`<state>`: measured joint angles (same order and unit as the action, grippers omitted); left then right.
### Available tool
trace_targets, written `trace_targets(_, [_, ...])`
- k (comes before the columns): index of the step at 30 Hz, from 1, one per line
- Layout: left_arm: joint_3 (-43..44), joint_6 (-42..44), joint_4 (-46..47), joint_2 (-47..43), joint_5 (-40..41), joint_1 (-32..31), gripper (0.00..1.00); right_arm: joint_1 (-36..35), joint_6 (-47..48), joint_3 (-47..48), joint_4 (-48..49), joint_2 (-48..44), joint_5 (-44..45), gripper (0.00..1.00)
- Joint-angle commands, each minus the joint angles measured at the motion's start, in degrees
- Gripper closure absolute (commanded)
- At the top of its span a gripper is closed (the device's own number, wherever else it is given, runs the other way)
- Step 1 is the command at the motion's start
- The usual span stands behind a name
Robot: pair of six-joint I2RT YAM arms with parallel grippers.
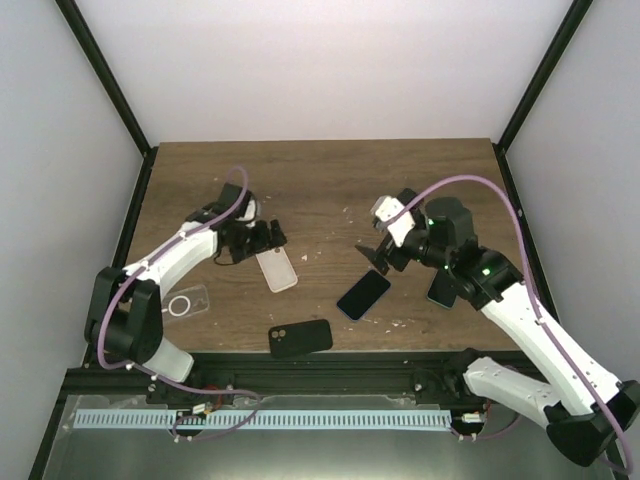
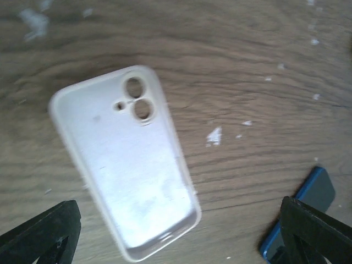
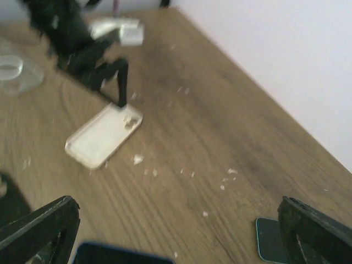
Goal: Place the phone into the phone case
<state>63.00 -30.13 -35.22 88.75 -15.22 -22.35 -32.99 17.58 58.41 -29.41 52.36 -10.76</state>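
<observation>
A white phone case [image 1: 277, 268] lies hollow side up on the wooden table, camera cut-outs toward the far end. My left gripper [image 1: 262, 238] hovers over its far end, open; in the left wrist view the case [image 2: 126, 159] lies between and ahead of the spread fingers [image 2: 38, 234], untouched. A dark phone with a blue rim [image 1: 363, 294] lies flat to the right of the case. My right gripper [image 1: 378, 255] hangs open well above and behind the phone; in the right wrist view only the phone's edge [image 3: 121, 254] shows at the bottom, and nothing is between the fingers [image 3: 316, 231].
A black phone case [image 1: 300, 338] lies near the front edge. A clear case with a ring [image 1: 185, 302] sits at the left, beside the left arm. A second, teal-rimmed phone [image 1: 440, 290] lies partly under the right arm. White crumbs dot the table.
</observation>
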Motion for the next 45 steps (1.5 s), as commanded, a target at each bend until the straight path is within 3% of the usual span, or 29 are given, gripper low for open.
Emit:
trace_targets(1, [-5.0, -4.5, 3.1, -3.7, -3.9, 4.7, 0.0, -2.1, 22.8, 1.2, -12.0, 4.0, -7.0, 0.0])
trace_targets(8, [-9.3, -8.4, 5.9, -3.0, -7.1, 7.7, 0.04, -4.3, 34.1, 0.6, -19.4, 18.6, -1.5, 0.0])
trace_targets(18, [-11.5, -8.5, 7.9, -2.1, -5.0, 8.2, 0.04, -4.9, 47.7, -4.5, -16.3, 29.7, -5.9, 0.05])
trace_targets(28, [-13.9, -9.5, 10.9, -2.7, -7.6, 8.3, 0.06, -6.9, 54.0, -5.7, -10.6, 38.2, 3.2, 0.0])
trace_targets(41, [-16.8, -10.6, 14.1, -1.6, -7.4, 8.2, 0.07, -7.9, 54.0, -5.2, -4.7, 44.5, 7.2, 0.02])
trace_targets(45, [-17.1, -10.7, 15.3, -0.2, -7.0, 8.3, 0.09, -7.9, 48.2, -0.3, -6.1, 48.7, 5.4, 0.13])
